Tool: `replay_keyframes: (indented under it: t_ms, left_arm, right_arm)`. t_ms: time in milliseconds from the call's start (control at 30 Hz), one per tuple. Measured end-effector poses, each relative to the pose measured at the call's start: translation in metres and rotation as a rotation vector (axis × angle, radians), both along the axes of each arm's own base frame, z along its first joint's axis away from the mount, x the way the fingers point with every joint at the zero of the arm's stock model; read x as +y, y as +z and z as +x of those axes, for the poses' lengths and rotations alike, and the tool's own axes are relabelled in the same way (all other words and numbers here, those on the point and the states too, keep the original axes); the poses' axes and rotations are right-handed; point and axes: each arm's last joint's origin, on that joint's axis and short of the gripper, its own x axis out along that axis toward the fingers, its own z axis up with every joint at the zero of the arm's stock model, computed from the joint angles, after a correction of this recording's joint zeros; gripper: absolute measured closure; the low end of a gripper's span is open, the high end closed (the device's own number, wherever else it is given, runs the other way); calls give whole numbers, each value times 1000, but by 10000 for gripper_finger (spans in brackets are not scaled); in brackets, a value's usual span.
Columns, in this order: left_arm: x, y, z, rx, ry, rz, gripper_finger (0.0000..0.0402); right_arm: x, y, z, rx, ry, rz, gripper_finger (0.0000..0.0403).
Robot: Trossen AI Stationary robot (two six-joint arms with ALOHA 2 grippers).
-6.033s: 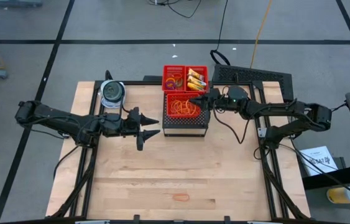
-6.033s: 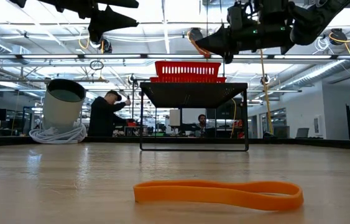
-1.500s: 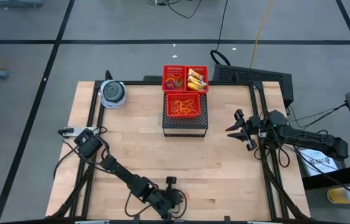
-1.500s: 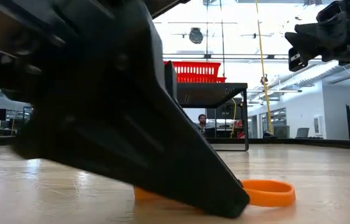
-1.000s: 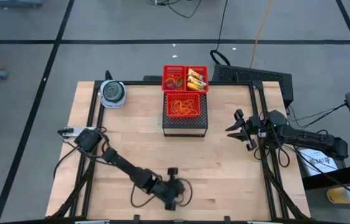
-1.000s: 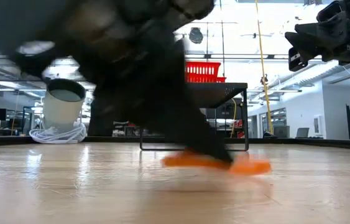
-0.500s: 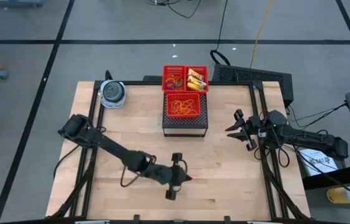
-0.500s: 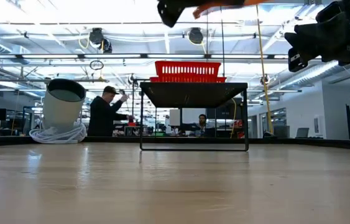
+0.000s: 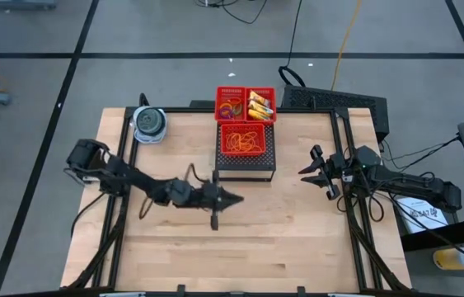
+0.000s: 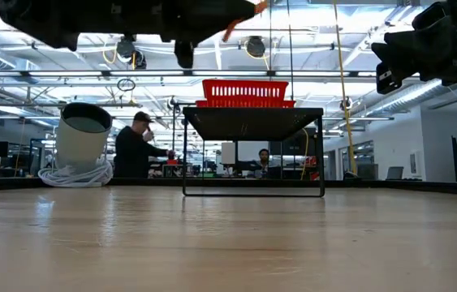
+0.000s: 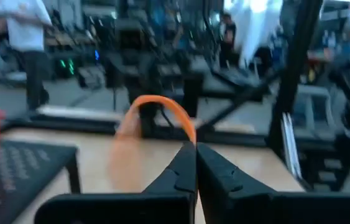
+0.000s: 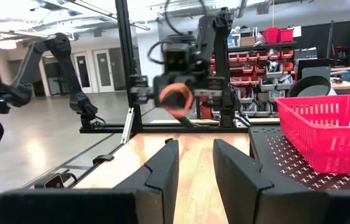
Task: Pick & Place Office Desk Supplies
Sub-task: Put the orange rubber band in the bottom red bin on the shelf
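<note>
Left gripper (image 9: 236, 198) is raised above mid-table, just in front of the black perforated stand (image 9: 246, 165), fingers pressed together on an orange rubber band (image 11: 156, 112); the loop arches up from the tips, thin and smooth. Right gripper (image 9: 304, 172) hangs near the table's right edge, well apart from the stand, fingers (image 12: 162, 168) a little apart with nothing between them. Nothing lies between the band and the stand. On the stand: red mesh baskets (image 9: 246, 105), the near one holding a tangle of orange bands, the far pair holding coloured rings and yellow packets. A round grey container (image 9: 149, 124) sits at the far left corner of the pale wood tabletop (image 9: 297, 239). A person (image 10: 135, 146) stands in the room behind.
</note>
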Motion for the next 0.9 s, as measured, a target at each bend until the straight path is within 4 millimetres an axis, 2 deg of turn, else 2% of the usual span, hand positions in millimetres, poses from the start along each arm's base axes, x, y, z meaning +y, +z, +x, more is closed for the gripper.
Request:
replay_keyframes:
  t_ms: [233,500,700,900]
  left_arm:
    - [39,20,-3,-104,178,-26,385]
    - [83,40,-1,-173,310,-50,391]
    - [109,37,2,-106,384,-35,378]
    - [126,30,2,-34,436,-41,392]
  right_arm:
    - [0,0,0,0,1,0,314]
    - [0,0,0,-1,0,0,314]
    - [0,0,0,0,0,0,314]
    - [0,0,0,0,0,0,314]
